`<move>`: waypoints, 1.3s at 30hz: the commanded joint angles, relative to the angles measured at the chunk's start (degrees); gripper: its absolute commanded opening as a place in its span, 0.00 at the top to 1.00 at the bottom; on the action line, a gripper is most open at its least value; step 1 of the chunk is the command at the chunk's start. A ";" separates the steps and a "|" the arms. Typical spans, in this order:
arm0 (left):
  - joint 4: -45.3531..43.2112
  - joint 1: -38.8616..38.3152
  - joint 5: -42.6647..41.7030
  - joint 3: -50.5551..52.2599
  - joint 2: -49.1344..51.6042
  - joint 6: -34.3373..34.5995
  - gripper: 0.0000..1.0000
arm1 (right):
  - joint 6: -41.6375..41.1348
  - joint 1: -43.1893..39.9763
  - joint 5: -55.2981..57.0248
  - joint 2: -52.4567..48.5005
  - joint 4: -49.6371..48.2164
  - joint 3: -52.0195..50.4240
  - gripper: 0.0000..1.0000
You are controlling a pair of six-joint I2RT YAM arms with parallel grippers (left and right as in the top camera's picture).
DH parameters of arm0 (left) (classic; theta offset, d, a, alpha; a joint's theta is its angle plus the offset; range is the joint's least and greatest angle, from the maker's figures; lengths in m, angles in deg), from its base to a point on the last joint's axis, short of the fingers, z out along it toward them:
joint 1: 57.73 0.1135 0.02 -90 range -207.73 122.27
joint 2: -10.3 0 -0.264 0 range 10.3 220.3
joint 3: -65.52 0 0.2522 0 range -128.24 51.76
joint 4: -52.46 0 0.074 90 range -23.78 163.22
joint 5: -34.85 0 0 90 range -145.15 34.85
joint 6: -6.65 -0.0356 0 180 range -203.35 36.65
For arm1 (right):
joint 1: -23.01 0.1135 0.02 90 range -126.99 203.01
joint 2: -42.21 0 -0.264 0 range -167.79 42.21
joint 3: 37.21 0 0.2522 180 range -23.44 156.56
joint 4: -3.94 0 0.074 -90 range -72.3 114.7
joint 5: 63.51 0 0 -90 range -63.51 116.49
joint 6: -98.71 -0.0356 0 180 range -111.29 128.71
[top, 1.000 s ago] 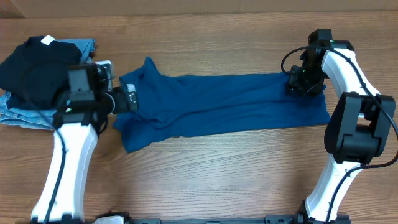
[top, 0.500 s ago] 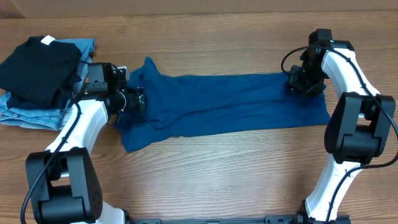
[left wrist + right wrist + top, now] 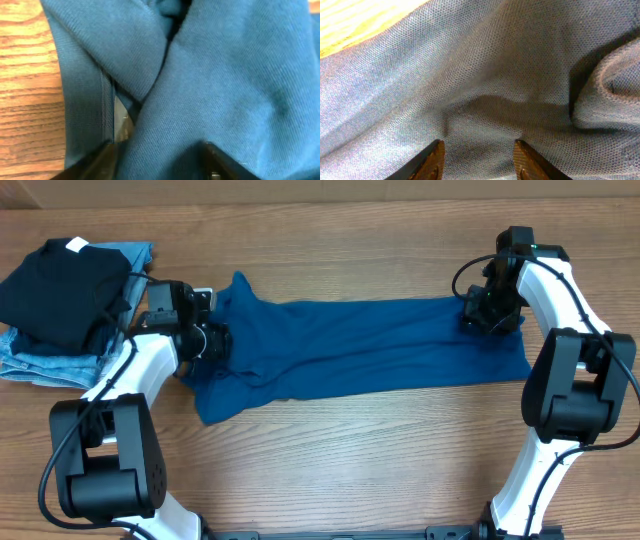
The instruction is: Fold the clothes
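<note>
The teal-blue shirt (image 3: 360,345) lies folded into a long strip across the table, collar end at the left. My left gripper (image 3: 213,340) rests on the bunched collar end. In the left wrist view its fingers (image 3: 160,152) are spread, with shirt fabric (image 3: 240,75) and a pale label between them. My right gripper (image 3: 488,318) rests on the shirt's far right end near the top edge. In the right wrist view its fingers (image 3: 480,152) are spread over flat fabric (image 3: 470,75).
A black folded garment (image 3: 55,290) with a white tag lies on light-blue jeans (image 3: 40,365) at the far left, just behind my left arm. Bare wooden table (image 3: 350,450) lies in front of the shirt.
My left arm has swung round and its gripper has shifted slightly right onto the shirt's collar end. The right arm and the shirt have not visibly moved.
</note>
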 commanded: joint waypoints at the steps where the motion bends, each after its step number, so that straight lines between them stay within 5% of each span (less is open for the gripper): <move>1: 3.02 0.35 -1.14 -5.33 0.72 -0.76 0.62 | 0.37 -0.15 0.57 1.88 -0.11 1.14 0.52; 6: 6.34 0.35 -0.90 -8.63 0.72 -0.74 0.83 | 0.39 -0.15 0.57 1.88 0.17 1.14 0.51; 9: 7.32 0.35 -0.48 -8.63 0.72 -0.79 0.85 | 0.39 -0.15 0.57 1.88 0.44 1.14 0.51; 10: 7.67 0.35 0.26 -8.63 0.72 -0.76 0.75 | 0.39 -0.15 0.57 1.88 0.50 1.14 0.51; 11: 8.09 0.35 1.31 -8.63 0.72 -0.79 0.47 | 0.39 -0.15 0.57 1.88 0.48 1.14 0.51; 12: 8.50 0.35 2.62 -8.63 0.74 -1.16 0.39 | 0.39 -0.15 0.57 1.88 0.48 1.14 0.52; 25: 10.12 0.33 2.49 -8.28 4.46 -8.35 0.41 | 0.39 -0.15 0.57 1.88 0.26 1.14 0.51; 27: 10.03 0.33 2.51 -8.28 4.87 -8.70 0.44 | 0.37 -0.15 0.57 1.88 0.26 1.14 0.51; 30: 9.68 0.33 2.03 -8.39 4.87 -8.68 0.62 | 0.39 -0.15 0.59 1.88 0.24 1.14 0.51; 35: 10.21 0.33 -0.52 -8.39 4.85 -8.66 0.65 | 0.37 -0.15 0.59 1.88 0.28 1.14 0.52; 39: 12.81 0.35 -0.50 -9.22 4.83 -8.63 0.83 | 0.39 -0.15 0.59 1.88 0.33 1.14 0.52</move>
